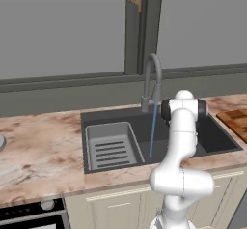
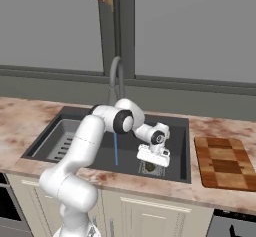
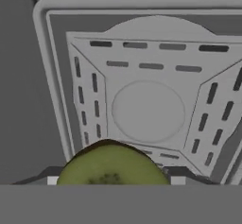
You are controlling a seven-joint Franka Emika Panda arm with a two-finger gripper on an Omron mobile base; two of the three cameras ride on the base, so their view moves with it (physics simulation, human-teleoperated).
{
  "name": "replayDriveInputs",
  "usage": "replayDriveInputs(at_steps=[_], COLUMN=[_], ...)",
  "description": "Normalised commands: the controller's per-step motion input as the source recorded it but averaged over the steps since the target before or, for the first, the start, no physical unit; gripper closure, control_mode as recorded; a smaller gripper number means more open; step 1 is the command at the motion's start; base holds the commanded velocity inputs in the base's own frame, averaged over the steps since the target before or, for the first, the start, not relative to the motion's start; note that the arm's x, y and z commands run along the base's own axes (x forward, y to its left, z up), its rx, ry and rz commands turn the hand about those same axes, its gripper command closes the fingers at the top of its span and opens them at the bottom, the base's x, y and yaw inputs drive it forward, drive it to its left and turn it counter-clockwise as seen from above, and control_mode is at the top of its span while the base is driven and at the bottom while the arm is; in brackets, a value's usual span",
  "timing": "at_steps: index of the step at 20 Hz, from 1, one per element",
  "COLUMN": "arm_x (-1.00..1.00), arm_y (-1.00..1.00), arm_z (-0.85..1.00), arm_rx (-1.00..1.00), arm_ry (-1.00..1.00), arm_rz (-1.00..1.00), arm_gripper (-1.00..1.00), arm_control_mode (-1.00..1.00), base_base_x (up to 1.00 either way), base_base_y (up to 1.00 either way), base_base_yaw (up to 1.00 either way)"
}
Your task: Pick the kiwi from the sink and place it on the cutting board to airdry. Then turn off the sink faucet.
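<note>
Because the kiwi (image 3: pixel 112 165) lies low in the sink (image 2: pixel 183 146), over the square drain grate (image 3: pixel 148 107), the arm bends down into the basin so that the gripper (image 2: pixel 151 166) hangs just above the fruit, pointing straight at the floor of the basin. From the hand view the kiwi sits right at the near edge, directly ahead of the fingers and about centred between them, its cut green face turned up, which suits a straight closing grasp. Whether the fingers are spread, closed or already touching the fruit cannot be told from these pictures. Beside the gripper, toward the ribbed tray (image 1: pixel 112 148), the water stream (image 2: pixel 116 150) falls from the sink faucet (image 1: pixel 153 80), so the tap is on. Beyond the basin's far rim from that tray, the cutting board (image 2: pixel 223 162) lies bare on the countertop (image 2: pixel 20 115), ready to take the kiwi.
</note>
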Motion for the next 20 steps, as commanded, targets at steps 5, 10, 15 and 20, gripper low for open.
replayDriveInputs(at_steps=[5, 10, 15, 20], arm_x=[-0.03, -0.14, -0.25, -0.30], arm_y=[-0.25, -0.27, -0.23, -0.18], arm_z=[0.60, 0.64, 0.69, 0.81], arm_rx=[0.02, 0.02, 0.01, 0.00], arm_ry=[0.00, -0.06, -0.13, -0.17], arm_rz=[0.02, 0.04, 0.05, 0.06], arm_gripper=[1.00, 1.00, 1.00, 1.00], arm_control_mode=[-1.00, -1.00, -1.00, -1.00], base_base_x=[0.00, 0.00, 0.00, 0.00], base_base_y=[0.00, 0.00, 0.00, 0.00], base_base_yaw=[0.00, 0.00, 0.00, 0.00])
